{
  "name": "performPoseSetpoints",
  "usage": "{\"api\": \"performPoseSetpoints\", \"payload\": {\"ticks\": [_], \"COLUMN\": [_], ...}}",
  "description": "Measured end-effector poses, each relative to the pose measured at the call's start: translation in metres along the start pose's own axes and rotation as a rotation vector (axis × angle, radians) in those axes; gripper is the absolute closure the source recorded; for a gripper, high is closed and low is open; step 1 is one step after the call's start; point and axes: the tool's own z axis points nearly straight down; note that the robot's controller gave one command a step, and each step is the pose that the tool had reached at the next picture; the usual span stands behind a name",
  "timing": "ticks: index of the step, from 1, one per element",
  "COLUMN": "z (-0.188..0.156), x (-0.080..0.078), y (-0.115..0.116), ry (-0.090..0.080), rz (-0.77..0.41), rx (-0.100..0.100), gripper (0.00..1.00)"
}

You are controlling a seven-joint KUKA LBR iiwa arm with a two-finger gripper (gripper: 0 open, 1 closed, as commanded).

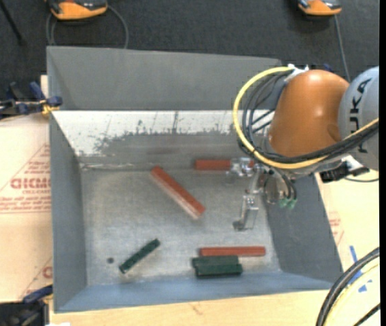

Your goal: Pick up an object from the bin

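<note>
progress looked slight: the claw hung low over bare floor in the right half of the bin, and i could not tell whether it was wide or narrow. nearest lay the short red bar by the back wall; grasping and lifting were left.

A long red-brown flat stick lies diagonally mid-floor in the grey metal bin. A short red bar lies along the back wall. Near the front, a flat red strip lies just beside a dark green block. A slim dark green stick lies slanted front-left.
</note>
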Motion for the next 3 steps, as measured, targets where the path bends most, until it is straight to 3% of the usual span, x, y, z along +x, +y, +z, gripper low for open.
{"api": "performPoseSetpoints", "payload": {"ticks": [1,2,3], "z": [0.125,0.123,0.124], "x": [-0.015,-0.008,-0.02], "y": [0.056,0.04,0.026], "ry": [-0.006,-0.004,-0.003], "rz": [-0.12,-0.116,-0.106], "rx": [0.001,0.001,0.001], "gripper": [0.0,0.0,0.0]}}
